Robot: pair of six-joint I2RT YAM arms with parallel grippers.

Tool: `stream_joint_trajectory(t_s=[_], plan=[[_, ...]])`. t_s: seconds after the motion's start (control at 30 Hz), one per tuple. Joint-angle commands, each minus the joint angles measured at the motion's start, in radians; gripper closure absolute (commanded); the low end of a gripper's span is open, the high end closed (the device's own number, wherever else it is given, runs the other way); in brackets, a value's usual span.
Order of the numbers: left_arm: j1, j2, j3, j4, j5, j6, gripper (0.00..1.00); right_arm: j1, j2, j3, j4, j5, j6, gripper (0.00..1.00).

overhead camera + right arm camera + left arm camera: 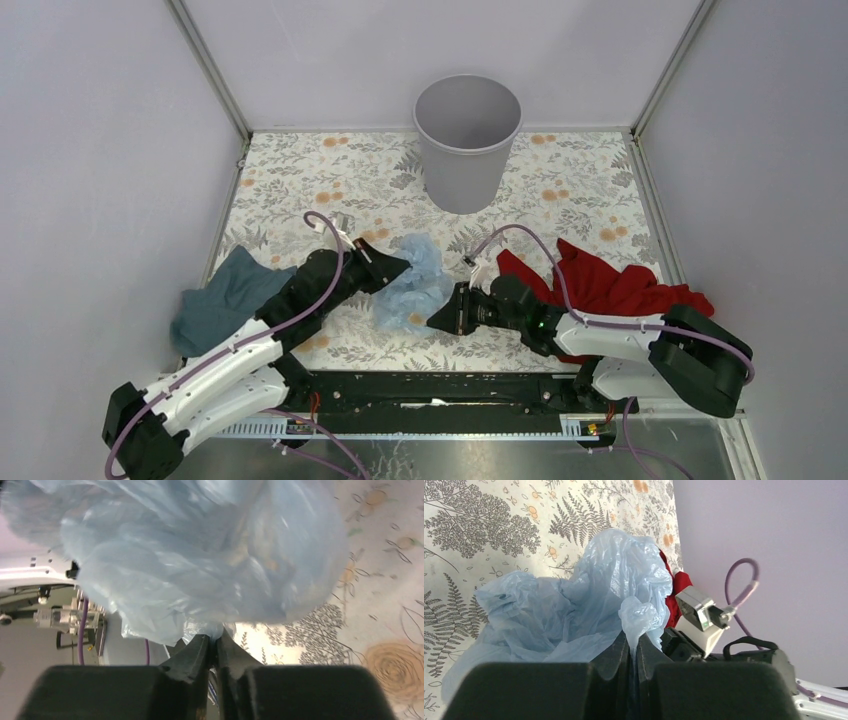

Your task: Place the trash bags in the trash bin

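Floral tabletop [300, 175] is lying beneath me; my left gripper [633, 644] and right gripper [215, 644] are each clamping the pale-blue trash bag [415, 288] bunched between them, well apart from the trash bin [467, 140].

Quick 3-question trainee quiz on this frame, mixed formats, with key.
1. True or false: the trash bag is already inside the trash bin.
2. Which end effector is shut on the bag? A left only, B right only, C both.
3. Fill in: the cloth by the right arm is ___.
Key: 1 false. 2 C, left end effector and right end effector both pinch it. 3 red.
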Motion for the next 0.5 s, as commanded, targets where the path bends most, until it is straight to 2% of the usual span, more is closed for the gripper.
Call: stream_joint_trajectory(t_s=[0.0, 0.03, 0.1, 0.17, 0.27, 0.47], plan=[[0.035, -0.032, 0.029, -0.024, 0.008, 0.022, 0.88, 0.004, -0.068, -0.02, 0.007, 0.136, -0.006, 0.96], [0.055, -0.033, 0.047, -0.061, 0.008, 0.044, 0.85, 0.005, -0.097, -0.012, -0.046, 0.146, -0.034, 1.0], [0.106, -0.028, 0.081, -0.131, 0.025, 0.107, 0.83, 0.005, -0.168, 0.002, -0.184, 0.173, -0.125, 1.0], [0.174, -0.012, 0.114, -0.217, 0.066, 0.163, 0.83, 0.005, -0.252, 0.01, -0.382, 0.241, -0.196, 1.0], [0.24, 0.006, 0.14, -0.272, 0.114, 0.239, 0.85, 0.004, -0.37, 0.006, -0.571, 0.349, -0.266, 1.0], [0.293, -0.004, 0.143, -0.316, 0.084, 0.292, 0.87, 0.005, -0.53, 0.008, -0.774, 0.451, -0.281, 1.0]])
